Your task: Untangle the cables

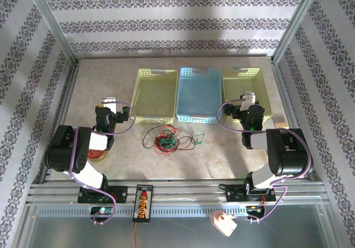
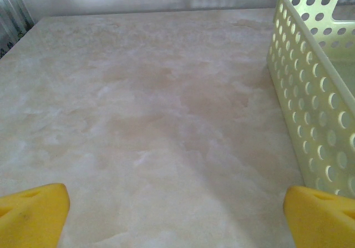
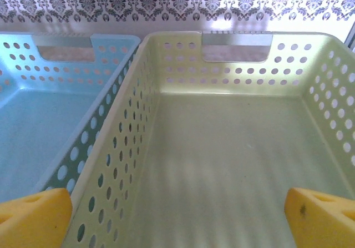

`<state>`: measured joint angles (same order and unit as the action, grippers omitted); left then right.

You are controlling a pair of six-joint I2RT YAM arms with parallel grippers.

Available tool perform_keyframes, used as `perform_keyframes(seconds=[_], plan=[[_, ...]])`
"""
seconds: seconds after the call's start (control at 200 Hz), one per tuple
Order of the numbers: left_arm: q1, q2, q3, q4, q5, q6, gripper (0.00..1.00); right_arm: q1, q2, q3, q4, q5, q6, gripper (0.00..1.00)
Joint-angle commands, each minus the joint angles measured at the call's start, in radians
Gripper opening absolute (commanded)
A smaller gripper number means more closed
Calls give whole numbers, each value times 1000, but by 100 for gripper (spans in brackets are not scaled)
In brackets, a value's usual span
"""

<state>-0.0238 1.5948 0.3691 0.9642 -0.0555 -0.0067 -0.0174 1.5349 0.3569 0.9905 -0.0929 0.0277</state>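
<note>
At the near rail the black power strip lay between the two arm bases, out of the working area. Farther in, the cables sat on the table as one knotted heap of red, green and black wire, midway between the arms and just in front of the baskets, with a few loose loops spilling to either side; no strand looked separated yet. The left gripper hovered over bare tabletop left of the heap with its yellow fingertips spread wide, holding nothing, beside the left yellow-green basket. The right gripper was likewise wide and empty, poised at the near rim of the right yellow-green basket, next to the blue basket. Three baskets for three wires probably meant one destination per colour.
</note>
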Motion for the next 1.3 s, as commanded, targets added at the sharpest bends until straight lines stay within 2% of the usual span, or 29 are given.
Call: perform_keyframes(seconds=[0.0,0.555,0.615,0.69,0.735,0.79,0.825,0.885,0.94,1.095,1.194,1.294], plan=[[12,-1,14,-1,11,7,99,-1,5,13,-9,22,26,98],[12,-4,19,-10,16,9,99,-5,4,11,-6,28,33,98],[12,-56,63,-146,11,7,99,-4,-6,8,-11,83,53,98],[13,-147,221,-540,-73,-65,99,18,-87,-7,-51,228,58,98],[12,-171,298,-689,-121,-95,99,53,-175,-2,-164,337,57,98],[9,-197,333,-762,-147,-96,99,82,-305,69,-459,434,88,98],[6,-219,329,-768,-190,-115,99,92,-357,101,-572,464,115,98],[1,-271,290,-745,-280,-163,99,122,-444,108,-634,478,113,98],[2,-332,264,-766,-314,-210,99,184,-529,118,-702,505,103,98],[-20,-480,260,-962,-246,-374,99,406,-649,245,-1035,452,136,98],[-144,-533,239,-1045,-232,-474,99,595,-602,337,-1240,397,195,97],[-381,-537,212,-1057,-274,-533,99,742,-514,388,-1382,394,296,93]])
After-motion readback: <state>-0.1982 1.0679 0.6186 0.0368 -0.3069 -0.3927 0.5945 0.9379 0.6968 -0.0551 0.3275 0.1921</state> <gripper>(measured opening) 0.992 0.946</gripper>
